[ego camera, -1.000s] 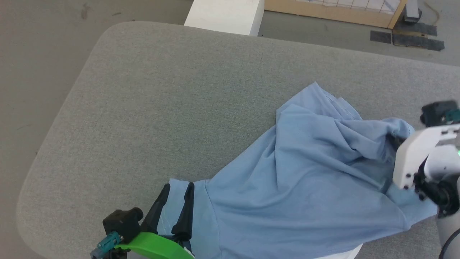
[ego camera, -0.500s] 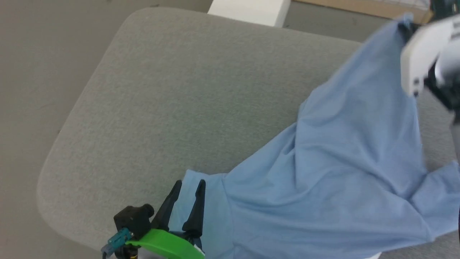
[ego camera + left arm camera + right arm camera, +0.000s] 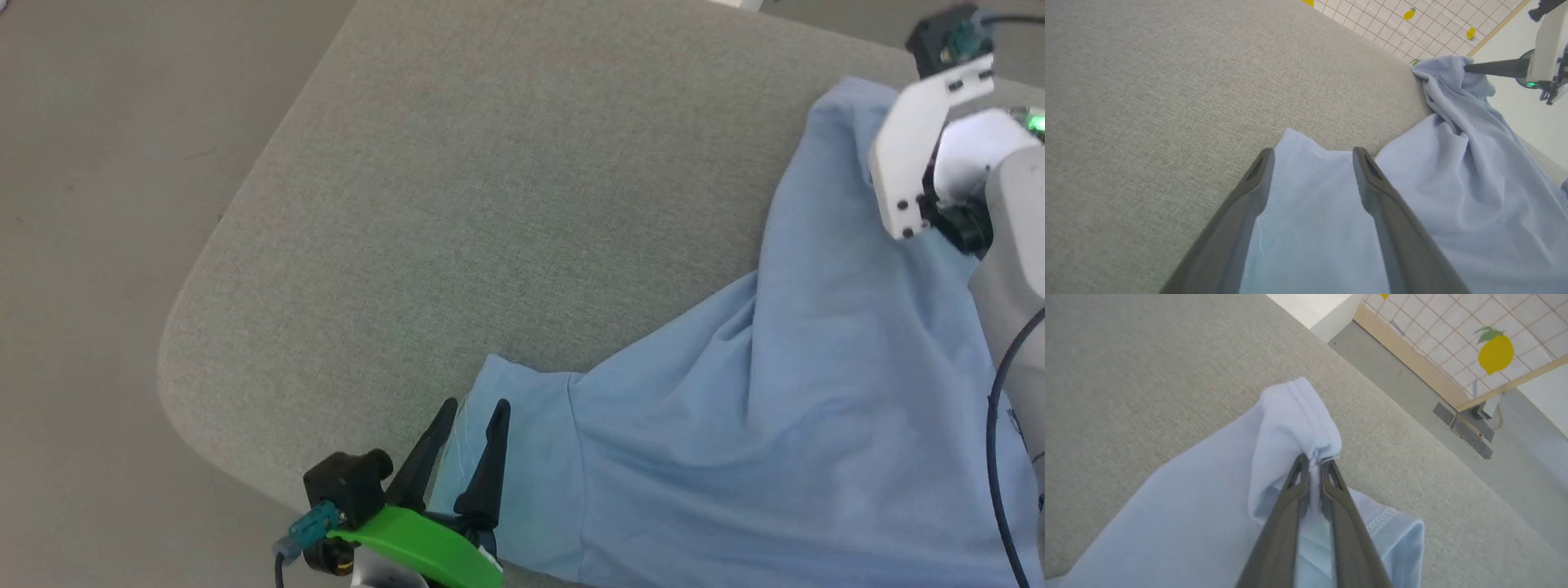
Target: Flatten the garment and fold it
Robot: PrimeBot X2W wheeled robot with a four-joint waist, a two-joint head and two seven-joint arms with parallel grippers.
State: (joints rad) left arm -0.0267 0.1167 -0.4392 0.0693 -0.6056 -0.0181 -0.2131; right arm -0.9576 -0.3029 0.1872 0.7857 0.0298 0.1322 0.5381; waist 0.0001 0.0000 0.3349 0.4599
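Observation:
The garment (image 3: 775,425) is a light blue shirt spread over the right half of a grey padded table (image 3: 490,204). My left gripper (image 3: 476,404) stands open at the near edge, its two dark fingers astride a sleeve (image 3: 1310,204) lying flat. My right gripper (image 3: 1314,459) is shut on a stitched hem of the garment (image 3: 1298,416), with the fabric pinched between its tips and bunched above them. In the left wrist view, the right gripper (image 3: 1468,67) holds that bunch at the far right. The right wrist's white mount (image 3: 922,155) hides its fingers in the head view.
The table's rounded corner (image 3: 175,359) lies to the left, with grey floor (image 3: 98,163) beyond it. A wood-framed screen with lemon tiles (image 3: 1494,355) and a white block (image 3: 1314,306) stand past the far edge. Bare cushion spans the table's left half.
The head camera has shifted. My right gripper has carried the gripped hem away toward the far right, drawing the crumpled fabric out long. The left gripper has stayed open over the sleeve.

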